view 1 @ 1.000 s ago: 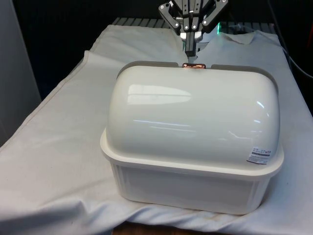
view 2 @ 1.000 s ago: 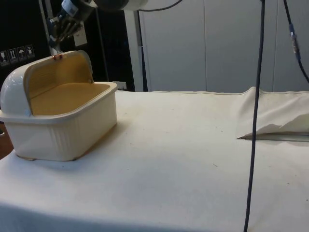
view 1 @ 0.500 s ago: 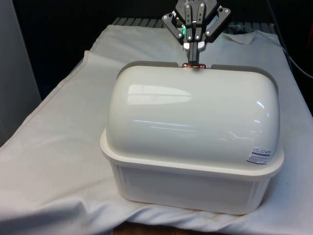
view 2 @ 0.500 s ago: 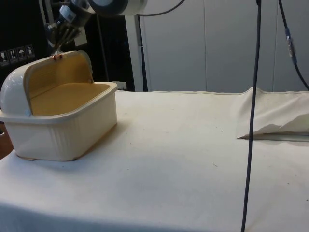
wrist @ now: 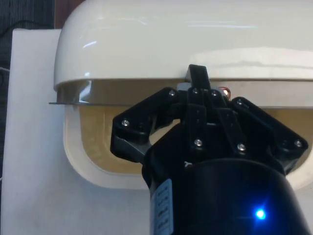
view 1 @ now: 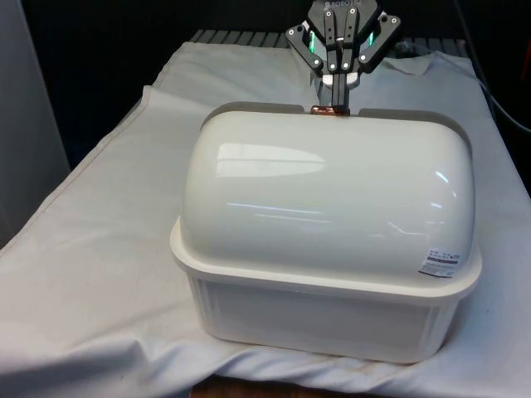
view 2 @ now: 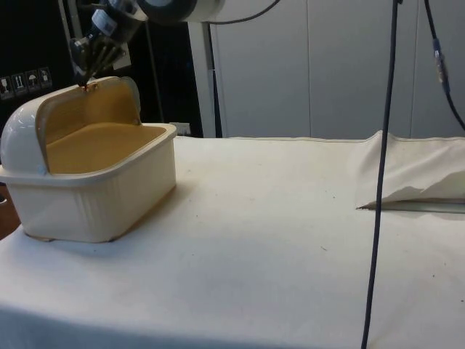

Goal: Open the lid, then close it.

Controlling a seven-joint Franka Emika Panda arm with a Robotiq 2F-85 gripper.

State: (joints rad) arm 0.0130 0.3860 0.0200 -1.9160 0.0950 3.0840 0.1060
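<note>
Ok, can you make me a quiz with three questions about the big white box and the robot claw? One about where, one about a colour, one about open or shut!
1. Where is the gripper?
A. At the small copper handle on the lid's edge
B. Down on the cloth beside the box
C. Inside the box

2. What colour is the inside of the bread box?
A. Blue
B. Yellowish tan
C. Black

3. How is the lid?
A. Shut tight
B. Taken off
C. Rolled up open

Answers: 1 A, the fingers meet the handle in the front view. 2 B, the side view shows tan walls. 3 C, the side view shows right into the box.
</note>
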